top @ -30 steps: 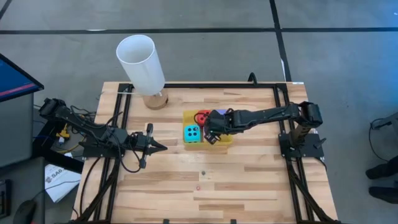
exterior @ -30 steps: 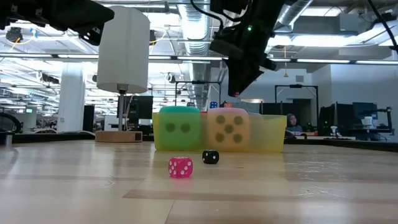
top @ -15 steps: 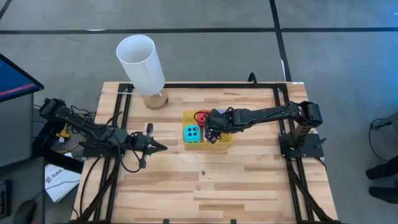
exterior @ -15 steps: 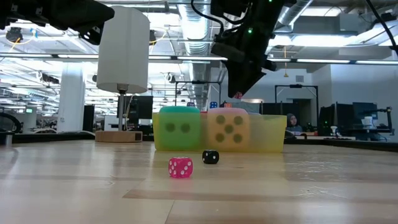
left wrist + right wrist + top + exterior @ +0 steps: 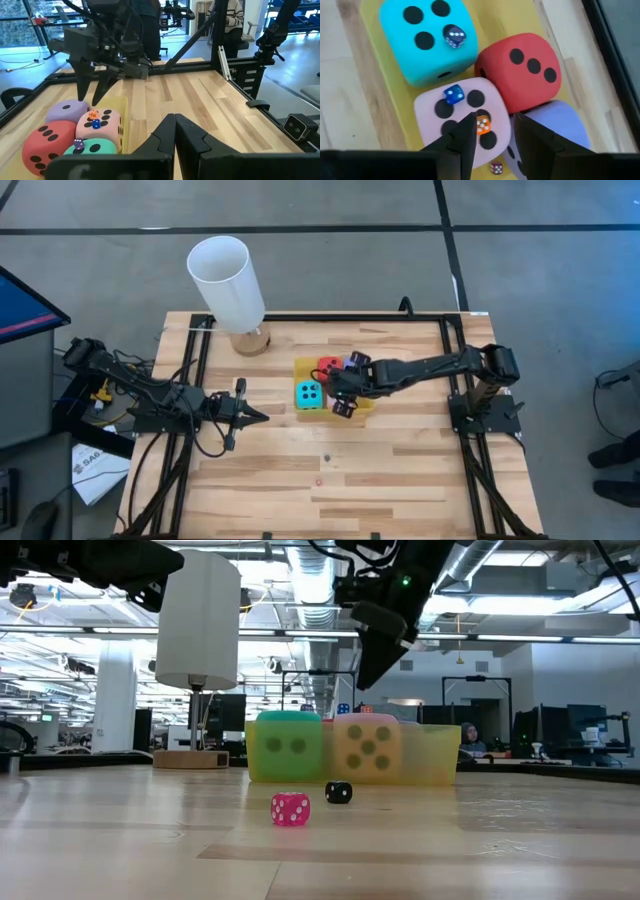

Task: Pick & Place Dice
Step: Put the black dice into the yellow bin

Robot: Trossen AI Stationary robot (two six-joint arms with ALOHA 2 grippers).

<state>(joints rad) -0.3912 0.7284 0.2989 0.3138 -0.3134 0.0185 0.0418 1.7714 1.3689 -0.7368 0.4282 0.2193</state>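
Note:
Four soft dice sit packed together in a yellow tray (image 5: pixel 299 367): cyan (image 5: pixel 427 37), red (image 5: pixel 522 70), pink (image 5: pixel 462 117) and purple (image 5: pixel 552 130). Three tiny dice rest on top of them: a blue one on the cyan die, a blue one and an orange one (image 5: pixel 482 125) on the pink die. My right gripper (image 5: pixel 492 131) hovers open just above the pink die, with a finger on either side of the orange tiny die and touching nothing. In the left wrist view, my right gripper (image 5: pixel 92 97) stands clear above the dice. My left gripper (image 5: pixel 257 416) is shut, waiting left of the tray.
A tall white cylinder (image 5: pixel 226 280) on a round wooden base (image 5: pixel 251 342) stands at the far left of the table. A tiny pink die (image 5: pixel 290 808) and a tiny black die (image 5: pixel 338 792) lie on the wood near of the tray. Black frame rails line both table sides.
My right gripper has risen a little and drawn slightly toward the near edge, so the purple and red dice now show beside it from above. The dice have stayed in place.

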